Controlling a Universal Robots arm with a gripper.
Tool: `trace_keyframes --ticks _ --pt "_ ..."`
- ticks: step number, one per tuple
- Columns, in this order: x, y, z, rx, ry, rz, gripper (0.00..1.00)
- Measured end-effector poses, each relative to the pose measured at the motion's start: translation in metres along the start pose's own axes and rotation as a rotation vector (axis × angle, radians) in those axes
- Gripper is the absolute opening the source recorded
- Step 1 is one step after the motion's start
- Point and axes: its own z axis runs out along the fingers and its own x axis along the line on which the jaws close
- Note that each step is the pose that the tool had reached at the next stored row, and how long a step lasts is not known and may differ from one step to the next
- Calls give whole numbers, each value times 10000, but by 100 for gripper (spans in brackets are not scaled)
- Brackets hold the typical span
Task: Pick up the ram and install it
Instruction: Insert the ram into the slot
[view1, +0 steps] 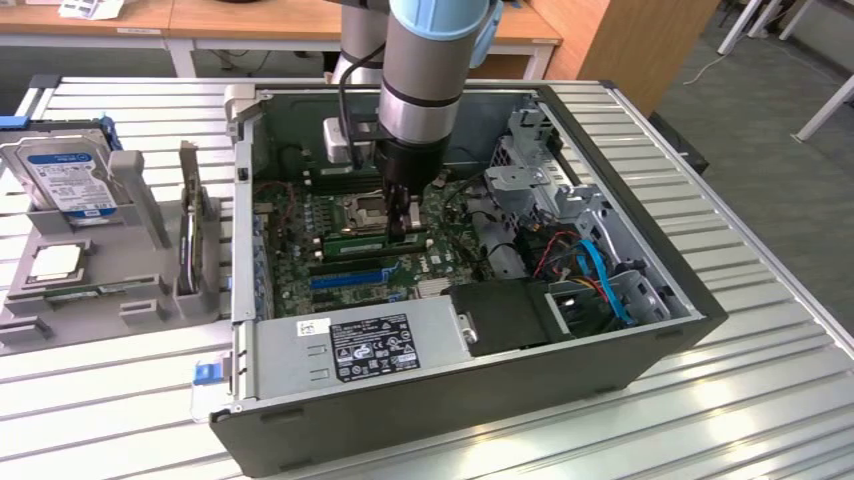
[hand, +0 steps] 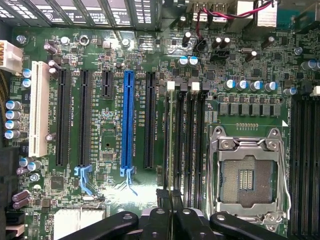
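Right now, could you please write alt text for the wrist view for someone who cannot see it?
The gripper is shut on the ram, a thin stick seen edge-on, lined up along a memory slot of the green motherboard. An empty processor socket lies beside the slots, with a blue expansion slot on their other side.

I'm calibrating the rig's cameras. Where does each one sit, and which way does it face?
Exterior view: off the arm, above the open computer case, looking down at an angle; the arm and gripper show.
Wrist view: on the wrist, facing straight down at the motherboard; the gripper shows.
Both share the gripper, motherboard and empty processor socket.
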Motion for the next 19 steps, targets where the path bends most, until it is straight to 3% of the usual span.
trace_keyframes --ticks 8,16,19 --pt "-1 0 2 2 -5 0 13" --pt "0 0 1 0 -1 0 43" --pt "0 0 1 0 -1 0 43"
